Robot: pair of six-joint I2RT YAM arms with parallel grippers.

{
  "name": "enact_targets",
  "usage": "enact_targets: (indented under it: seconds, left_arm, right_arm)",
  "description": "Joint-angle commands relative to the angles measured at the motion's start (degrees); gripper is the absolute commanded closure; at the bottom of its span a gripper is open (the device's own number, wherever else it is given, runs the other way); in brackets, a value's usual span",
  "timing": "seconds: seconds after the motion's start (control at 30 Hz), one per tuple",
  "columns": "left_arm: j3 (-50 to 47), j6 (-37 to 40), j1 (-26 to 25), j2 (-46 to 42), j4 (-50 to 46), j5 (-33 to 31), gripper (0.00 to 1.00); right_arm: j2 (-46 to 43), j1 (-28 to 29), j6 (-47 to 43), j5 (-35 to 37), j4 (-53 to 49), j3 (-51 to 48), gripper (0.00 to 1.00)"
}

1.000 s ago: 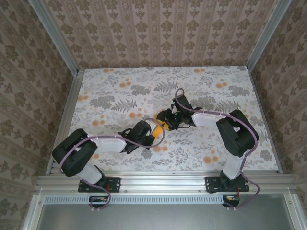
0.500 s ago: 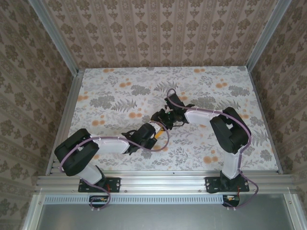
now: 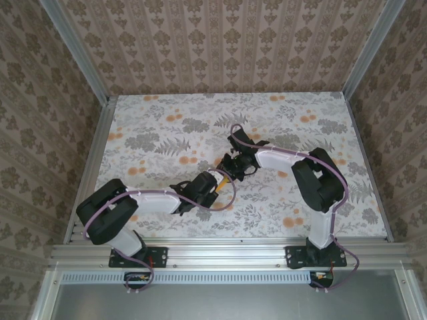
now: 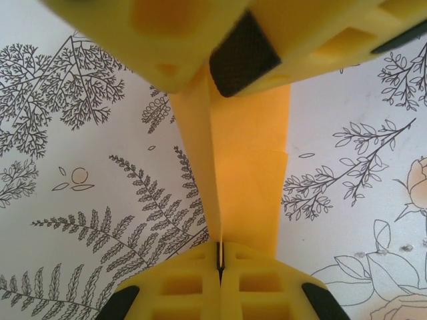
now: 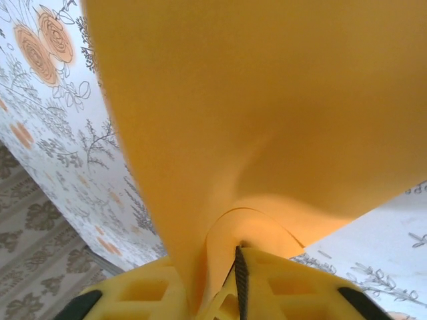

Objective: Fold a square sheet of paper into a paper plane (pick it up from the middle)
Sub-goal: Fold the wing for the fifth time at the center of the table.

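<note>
- Item: orange paper, folded into narrow strip with lengthwise crease; held off table, near middle, stretched between both grippers.
- Left gripper: jaws pressed together, pinching near end of strip at crease.
- Right gripper: jaws closing on far end; paper curls into tight loop where it enters the fingers, broad sheet fanning upward above them.
- Overhead: both grippers meet tip to tip, sliver of orange paper visible between them.
- Table: floral-print surface, fern and flower motifs.
</note>
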Motion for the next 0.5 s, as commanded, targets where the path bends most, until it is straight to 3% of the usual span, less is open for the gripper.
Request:
enact_targets:
  seconds: [0.0, 0.1, 0.17, 0.37, 0.47]
  left_arm:
    - [0.7, 0.9, -0.4, 0.5, -3.8, -1.5, 1.00]
    - [0.8, -0.4, -0.3, 0.0, -4.5, -0.8, 1.00]
    - [0.8, -2.0, -0.3, -0.7, -5.2, -0.1, 0.94]
    - [-0.2, -8.0, 1.5, -5.5, -7.7, 6.2, 0.50]
    - [-2.2, -11.1, 4.0, -9.8, -6.4, 13.7, 0.40]
  right_arm:
    - [1.2, 0.3, -1.8, 2.0, -4.4, 1.5, 0.87]
    - [1.0, 0.2, -3.4, 3.4, -5.1, 1.5, 0.95]
    - [0.8, 0.0, -4.6, 4.1, -4.9, 1.4, 0.98]
    - [1.1, -0.6, -10.9, 3.9, -1.2, 0.4, 1.00]
    - [1.9, -1.0, -15.5, 2.5, 0.3, 0.3, 0.99]
